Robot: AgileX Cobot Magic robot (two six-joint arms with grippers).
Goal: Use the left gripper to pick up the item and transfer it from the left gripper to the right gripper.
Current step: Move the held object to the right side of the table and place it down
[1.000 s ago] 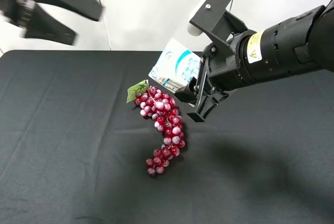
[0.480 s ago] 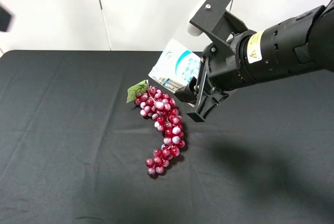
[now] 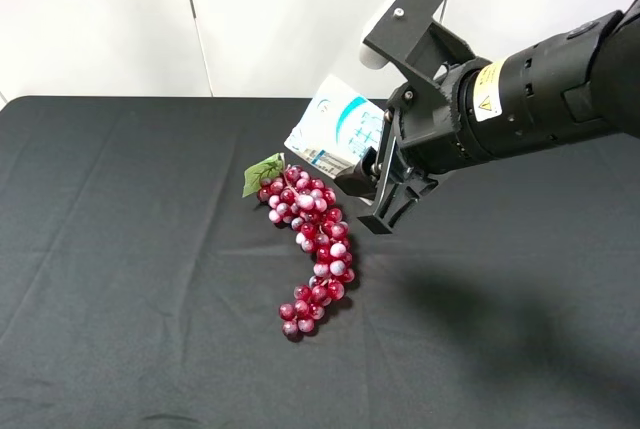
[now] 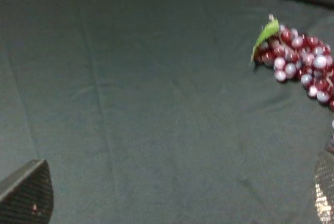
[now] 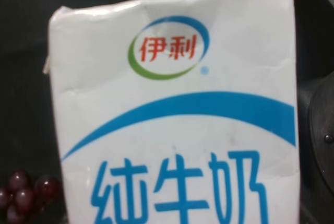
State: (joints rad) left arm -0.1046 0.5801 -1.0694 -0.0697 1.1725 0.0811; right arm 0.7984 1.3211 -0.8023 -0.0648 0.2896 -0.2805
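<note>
**Inspector:** Change since a second ago: the left arm, then a blur in the upper left corner of the high view, has gone out of that view entirely. Right arm and carton (image 3: 335, 132) have not shifted.

**Assistant:** Claw states?

**Inspector:** The right gripper (image 3: 372, 195) is clamped on the carton, holding it tilted in the air above the black tablecloth (image 3: 120, 249), just past the leafy end of the grapes (image 3: 312, 239). The left gripper (image 4: 175, 195) has its jaws spread wide with nothing between them; its camera sees mostly cloth and the grapes (image 4: 300, 59).

**Assistant:** So the handover looks done. Handling?

**Inspector:** My judgement: paperboard, stiff along the folds and yielding on the flat faces, and I can see slight creasing near the top in the right wrist view. The coated skin is likely smooth, so somewhat slippery. Whether it is full I cannot tell; if full, moderately heavy and prone to slosh. Best hold is across the two broad faces at mid-body, never on the gable.

**Assistant:** Markings?

**Inspector:** On the carton (image 5: 177, 125): red "伊利" inside a green-and-blue oval, a blue arc, then large blue "纯牛奶". The arm bears a yellow warning sticker (image 3: 488, 90); its text is too small to read.
</note>
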